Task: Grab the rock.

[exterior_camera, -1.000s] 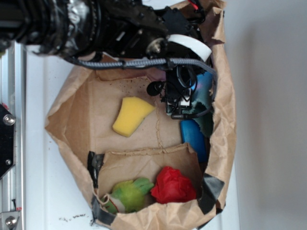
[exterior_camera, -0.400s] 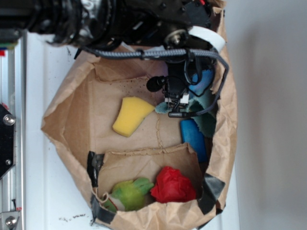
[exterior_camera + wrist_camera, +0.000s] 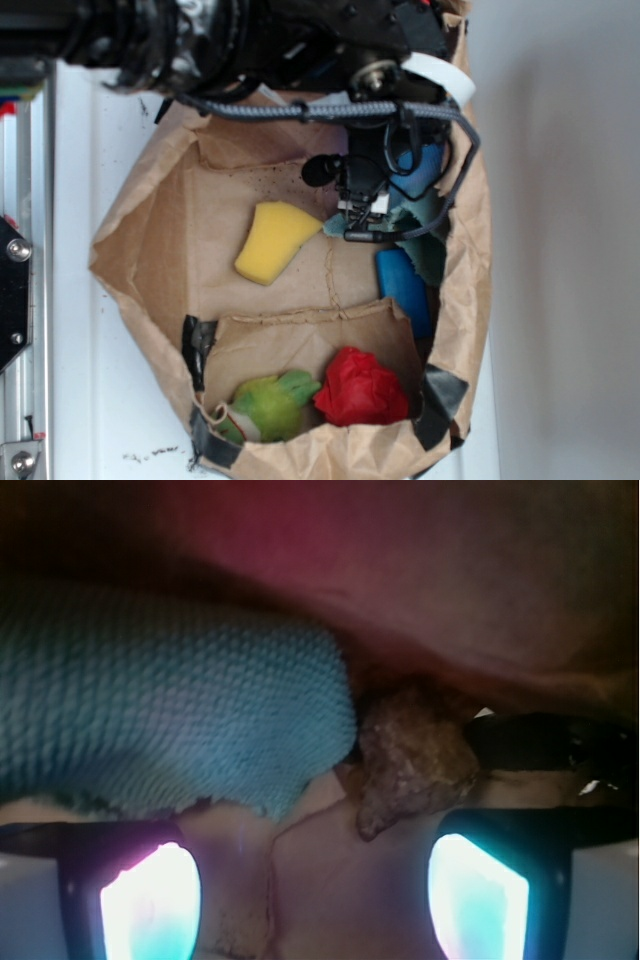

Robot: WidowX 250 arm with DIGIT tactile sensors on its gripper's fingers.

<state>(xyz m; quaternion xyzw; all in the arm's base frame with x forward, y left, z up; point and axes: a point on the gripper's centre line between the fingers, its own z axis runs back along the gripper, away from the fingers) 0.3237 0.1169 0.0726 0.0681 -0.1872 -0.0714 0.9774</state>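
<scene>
Brown paper bag (image 3: 160,250) on white table. My gripper (image 3: 315,880) is spread wide, holding nothing; small jagged brown rock (image 3: 410,755) sits centre-right of wrist view, beside teal knit cloth (image 3: 170,700). Grab not done yet; I'd guess approach nrly complete.

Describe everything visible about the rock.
The rock is a small brown lump with a rough, jagged, grainy surface. In the wrist view it sits on the brown paper floor, tapering to a point at its lower left. The teal cloth lies right beside it on the left, seemingly touching. The pincer is open with the rock ahead of the gap, nearer the right finger. In the exterior view the arm hides it.
</scene>
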